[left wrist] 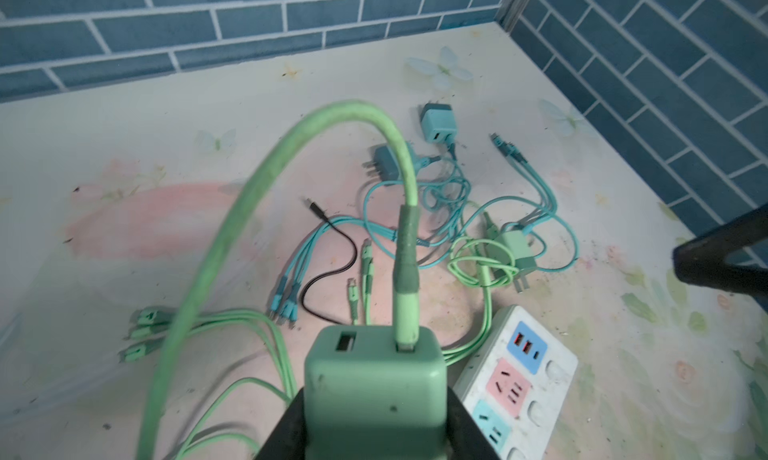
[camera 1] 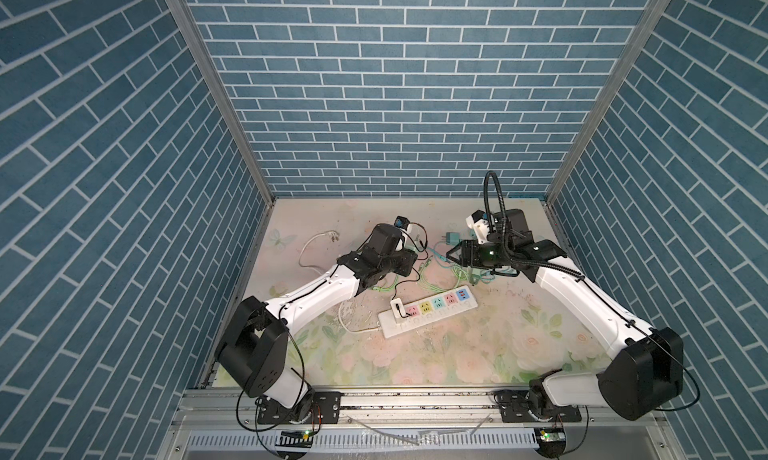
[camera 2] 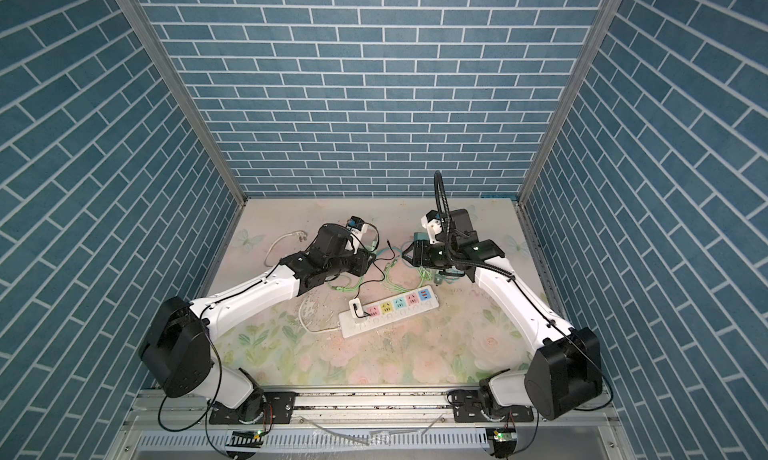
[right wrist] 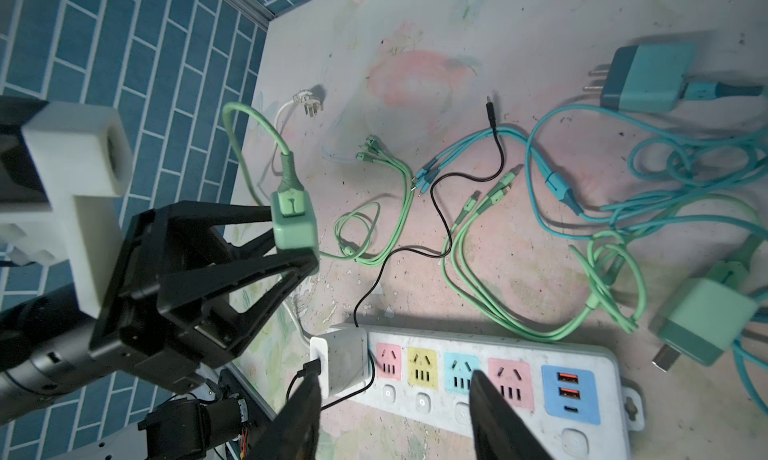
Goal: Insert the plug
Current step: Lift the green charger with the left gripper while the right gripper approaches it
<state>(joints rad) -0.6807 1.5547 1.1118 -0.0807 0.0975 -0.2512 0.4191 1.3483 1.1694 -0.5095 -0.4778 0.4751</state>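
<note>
The plug, a green charger block (left wrist: 374,379) with a green cable (left wrist: 266,179) in its top port, sits between the black fingers of my left gripper (left wrist: 374,429), which is shut on it. In the right wrist view the green plug (right wrist: 293,221) hangs above the mat, left of the white power strip (right wrist: 478,341) and clear of it. The strip (camera 1: 428,318) lies mid-table with pink, yellow, blue and pink sockets. My right gripper (right wrist: 395,379) hovers over the strip, open, with nothing between its fingers.
A white adapter (right wrist: 345,362) with a black cable fills the strip's end socket. Teal chargers (left wrist: 438,123), another green charger (right wrist: 702,325) and tangled green and teal cables (right wrist: 540,245) lie behind the strip. A white corded plug (right wrist: 307,104) rests far left.
</note>
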